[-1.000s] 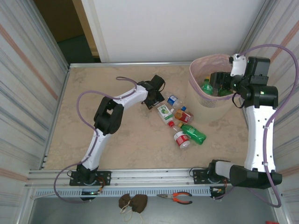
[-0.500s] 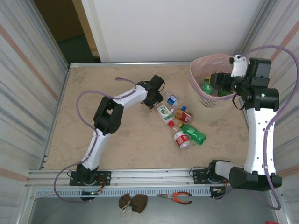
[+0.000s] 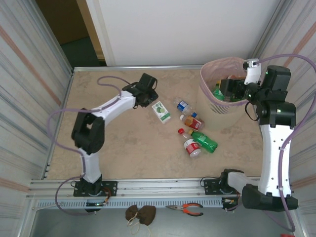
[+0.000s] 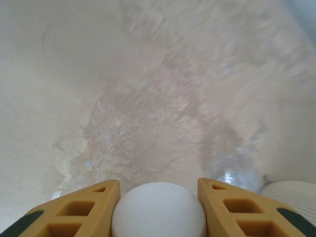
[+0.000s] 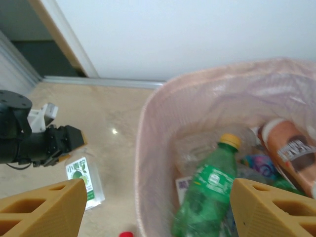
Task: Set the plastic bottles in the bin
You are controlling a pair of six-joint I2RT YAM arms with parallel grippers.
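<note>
Left gripper [image 4: 159, 191]: closed on the white cap [image 4: 159, 213] of a bottle; in the left wrist view the cap sits between the two yellow fingers [image 4: 84, 211] and touches both.
Held bottle [image 3: 161, 111]: a clear bottle with a green-and-white label, in the middle of the table [image 3: 98, 148]. Whether it rests on the surface or is a little lifted, I cannot tell.
Blue-label bottle [image 3: 182, 105]: lies on the table to the right of the held bottle, apart from it.
Amber bottle [image 3: 191, 121]: has a red label and lies just below the blue-label bottle.
Red-label bottle [image 3: 191, 147]: clear, lies on its side nearest to the arm bases.
Green bottle [image 3: 204, 141]: lies on its side, touching the red-label bottle on its right.
Bin [image 3: 222, 107]: beige and perforated, lined with a pink bag, standing at the far right of the table. Several bottles are inside.
Bottles in the bin: a green one with a yellow cap [image 5: 206, 197], and to its right one with a brown label [image 5: 291, 150]; the others are too unclear to name.
Right gripper [image 3: 226, 89]: hangs over the bin's opening, with its jaws wide apart and nothing between them.
</note>
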